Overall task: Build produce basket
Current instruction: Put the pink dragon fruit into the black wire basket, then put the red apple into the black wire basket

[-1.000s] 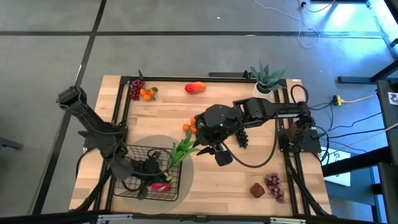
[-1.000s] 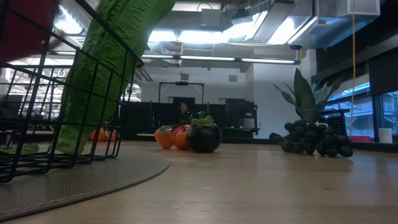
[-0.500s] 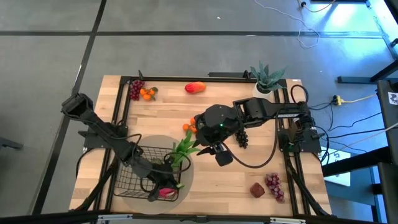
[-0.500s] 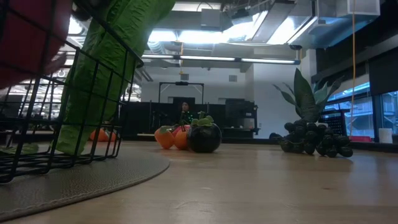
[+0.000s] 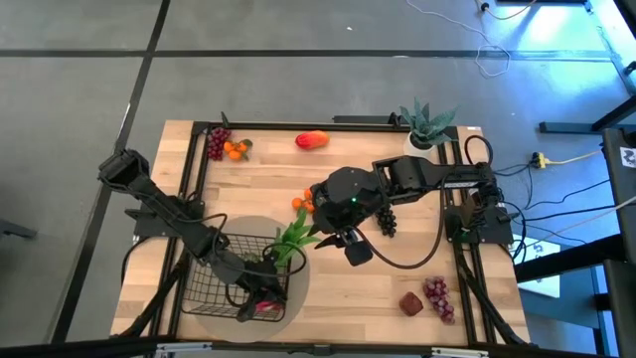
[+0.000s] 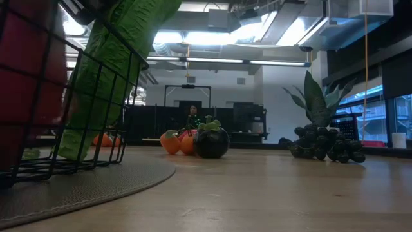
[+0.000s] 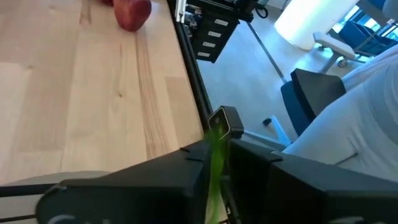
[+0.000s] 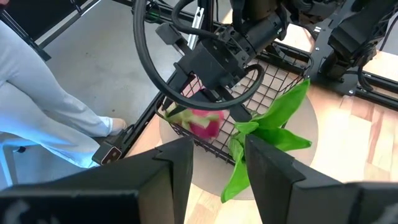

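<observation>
While the left gripper point(image 5: 260, 301) was releasing the pink dragon fruit point(image 8: 202, 121) into the basket point(image 5: 207, 288), the right gripper point(image 5: 350, 244), fingers parted and empty, hovered just beside the oranges point(image 5: 301, 203).

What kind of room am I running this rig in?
Probably a robotics lab or workshop: a wooden table on a black frame over bare concrete floor, exposed ceiling ducts with strip lights, and cables trailing to equipment beside the table.

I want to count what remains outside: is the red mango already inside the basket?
No, the mango lies on the table's far edge, away from the basket.
</observation>
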Controlling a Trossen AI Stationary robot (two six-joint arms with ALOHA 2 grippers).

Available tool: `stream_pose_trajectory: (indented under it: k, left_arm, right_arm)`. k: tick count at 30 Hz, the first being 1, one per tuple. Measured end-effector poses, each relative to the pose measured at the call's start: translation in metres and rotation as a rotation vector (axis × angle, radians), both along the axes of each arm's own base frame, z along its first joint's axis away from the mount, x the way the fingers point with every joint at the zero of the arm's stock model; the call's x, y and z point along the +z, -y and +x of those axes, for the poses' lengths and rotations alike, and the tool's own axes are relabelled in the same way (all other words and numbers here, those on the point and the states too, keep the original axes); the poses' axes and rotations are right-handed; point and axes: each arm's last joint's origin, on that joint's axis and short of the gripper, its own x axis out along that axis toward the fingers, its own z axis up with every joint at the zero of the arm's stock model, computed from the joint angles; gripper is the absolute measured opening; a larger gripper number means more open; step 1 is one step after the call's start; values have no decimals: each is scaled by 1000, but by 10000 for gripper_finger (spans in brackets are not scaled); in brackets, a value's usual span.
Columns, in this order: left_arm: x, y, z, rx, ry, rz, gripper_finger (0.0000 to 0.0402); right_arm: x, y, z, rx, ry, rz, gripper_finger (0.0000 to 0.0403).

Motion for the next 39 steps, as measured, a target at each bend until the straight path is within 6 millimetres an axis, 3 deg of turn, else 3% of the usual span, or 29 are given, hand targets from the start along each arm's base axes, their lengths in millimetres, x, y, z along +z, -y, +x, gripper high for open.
stream_pose_trajectory:
  k: [10,20,29,39]
  left_arm:
    - [2,-1,-1,-12,15,28,77]
    - [29,-7,-27,13,63,57,74]
    - [56,-35,-61,187,79,144,73]
    - [92,-77,-98,451,235,241,73]
  right_arm:
    - [1,0,-1,26,20,-28,133]
    - [26,6,-25,21,85,-28,133]
    - [38,16,-52,-105,58,-118,133]
    - [36,20,-62,-216,-34,-116,133]
